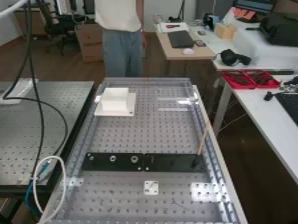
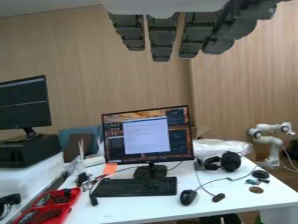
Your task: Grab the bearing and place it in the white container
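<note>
Counter (image 1: 123, 135): metal, perforated, w/ clear raised edges. Black strip (image 1: 173, 162) lies across it, nr middle. Hand (image 2: 163, 37) wide open, fingers straight & slightly apart, in wrist view. White container (image 1: 116, 98) at counter's far end, L in high view, on flat white base (image 1: 126, 112). Thin stick (image 1: 202, 142) tilted at strip's R end. Small white plate (image 1: 151, 185) nearer than strip. Bearings (image 1: 135, 159): small metal rings, spaced in row, strip's L half.

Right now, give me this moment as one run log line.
hand: open, empty | bearings: on black plate | white container: beyond plate, high view
</note>
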Motion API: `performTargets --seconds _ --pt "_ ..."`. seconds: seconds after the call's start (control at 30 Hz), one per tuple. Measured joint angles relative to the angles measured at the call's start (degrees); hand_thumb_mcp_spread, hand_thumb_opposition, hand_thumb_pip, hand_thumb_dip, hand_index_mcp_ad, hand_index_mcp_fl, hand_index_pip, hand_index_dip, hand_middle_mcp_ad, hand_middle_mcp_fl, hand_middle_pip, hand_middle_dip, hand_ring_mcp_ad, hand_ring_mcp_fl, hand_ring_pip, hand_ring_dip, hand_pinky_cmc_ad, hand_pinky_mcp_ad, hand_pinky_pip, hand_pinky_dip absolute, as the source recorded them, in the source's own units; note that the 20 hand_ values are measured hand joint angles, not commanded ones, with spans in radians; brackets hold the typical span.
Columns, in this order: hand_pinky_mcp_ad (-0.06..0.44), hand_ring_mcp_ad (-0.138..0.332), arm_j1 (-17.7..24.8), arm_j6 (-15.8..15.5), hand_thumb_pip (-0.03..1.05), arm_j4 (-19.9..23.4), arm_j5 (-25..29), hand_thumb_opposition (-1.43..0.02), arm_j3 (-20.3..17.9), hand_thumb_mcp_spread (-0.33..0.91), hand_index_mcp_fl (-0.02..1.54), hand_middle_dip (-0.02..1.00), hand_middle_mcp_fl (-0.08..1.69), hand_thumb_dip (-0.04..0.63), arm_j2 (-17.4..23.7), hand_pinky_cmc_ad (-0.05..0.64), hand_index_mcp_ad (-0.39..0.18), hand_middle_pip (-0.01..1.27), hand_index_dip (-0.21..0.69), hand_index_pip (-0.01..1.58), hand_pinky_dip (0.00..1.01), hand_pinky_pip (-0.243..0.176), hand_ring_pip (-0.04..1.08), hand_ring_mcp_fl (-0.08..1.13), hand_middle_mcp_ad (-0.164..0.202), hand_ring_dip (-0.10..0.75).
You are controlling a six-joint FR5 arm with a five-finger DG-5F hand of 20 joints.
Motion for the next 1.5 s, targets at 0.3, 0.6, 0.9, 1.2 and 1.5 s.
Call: performTargets --seconds 0.3,0.6,0.9,1.2,1.5 --pt "0.101 0.066 0.07 0.02 0.24 -0.02 0.36 -0.32 -0.34 0.19 -0.01 0.07 0.05 0.023 0.03 0.087 0.012 0.08 0.033 0.02 0.08 -0.016 0.04 0.01 0.040 0.019" --pt "0.241 0.117 0.04 -0.08 0.28 -0.15 0.49 -0.60 -0.66 0.23 -0.01 0.14 0.06 0.019 0.14 0.267 0.012 0.12 0.063 0.05 0.17 -0.044 0.09 0.00 0.044 0.021" --pt "0.281 0.134 0.14 -0.14 0.28 -0.65 0.50 -0.63 -0.48 0.23 -0.01 0.16 0.05 0.019 -0.01 0.318 0.012 0.13 0.075 0.07 0.19 -0.058 0.10 0.01 0.052 0.028" --pt "0.279 0.141 0.37 0.09 0.29 -0.08 1.18 -0.65 -1.30 0.23 -0.01 0.17 0.05 0.019 0.24 0.333 0.012 0.14 0.079 0.07 0.20 -0.063 0.10 0.01 0.052 0.028" --pt "0.281 0.152 0.65 0.26 0.31 2.72 2.22 -0.67 -4.18 0.23 -0.01 0.17 0.05 0.016 1.11 0.328 0.012 0.14 0.079 0.07 0.20 -0.063 0.10 0.01 0.051 0.028"
